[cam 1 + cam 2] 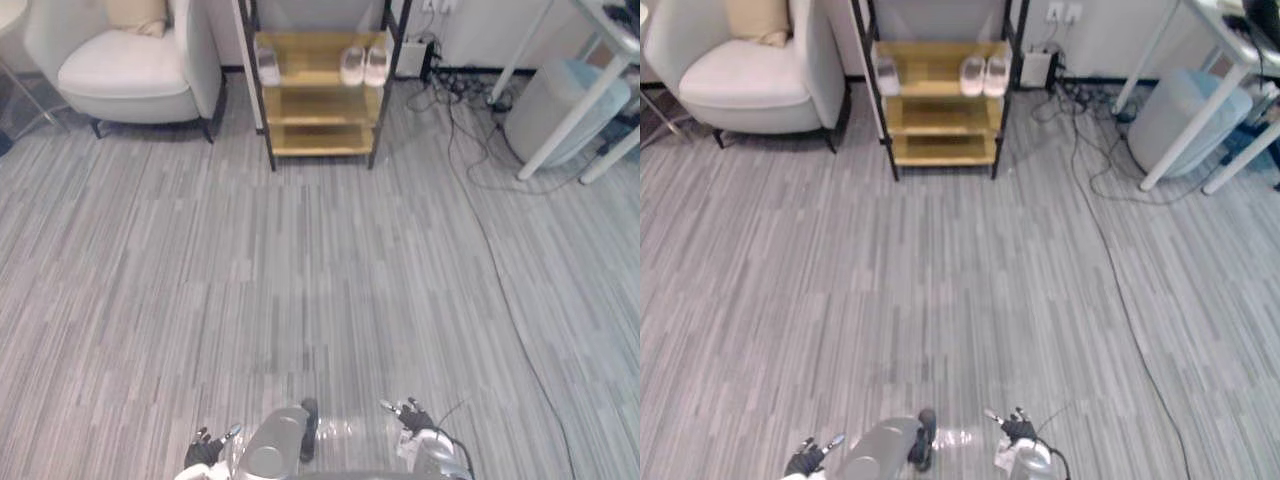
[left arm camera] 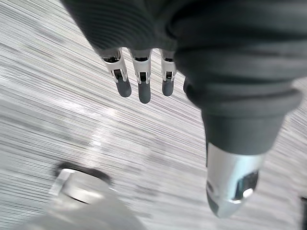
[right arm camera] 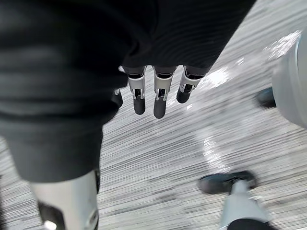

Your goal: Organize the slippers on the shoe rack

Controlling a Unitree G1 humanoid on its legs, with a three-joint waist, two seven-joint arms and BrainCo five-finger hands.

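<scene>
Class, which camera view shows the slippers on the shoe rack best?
The left eye view: three slippers sit clearly on the shoe rack, uppermost visible shelf. The right eye view matches it; the wrist views face the floor.

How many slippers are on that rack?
3, all on the shoe rack's highest visible shelf: left slipper alone, middle slipper and right slipper side by side. More may be hidden above.

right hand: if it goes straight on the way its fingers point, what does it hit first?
The grey plank floor. The right hand hangs with straight fingers aimed down at it, and nothing shows in between. How far off the floor is, I cannot tell.
</scene>
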